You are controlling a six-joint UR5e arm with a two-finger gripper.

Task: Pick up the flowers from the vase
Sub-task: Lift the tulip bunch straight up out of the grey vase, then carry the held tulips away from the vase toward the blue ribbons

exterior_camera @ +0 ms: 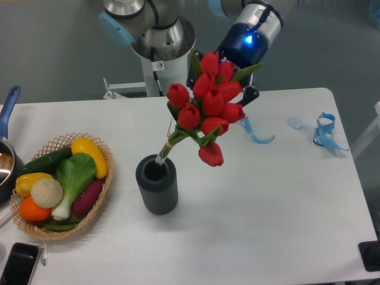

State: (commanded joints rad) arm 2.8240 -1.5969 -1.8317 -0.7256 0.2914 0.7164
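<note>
Flowers tilted above vase, stem tips barely at its mouth, jaws hidden behind blooms, grip impossible to confirm; possible snag on rim, tipping vase on counter.

White table with a handful of stuff sitting on it: dark ribbed vase near the middle, wicker basket of veggies to its left, a blue-handled pot at the left edge, a black phone bottom-left, and blue ribbon scraps far right.
</note>
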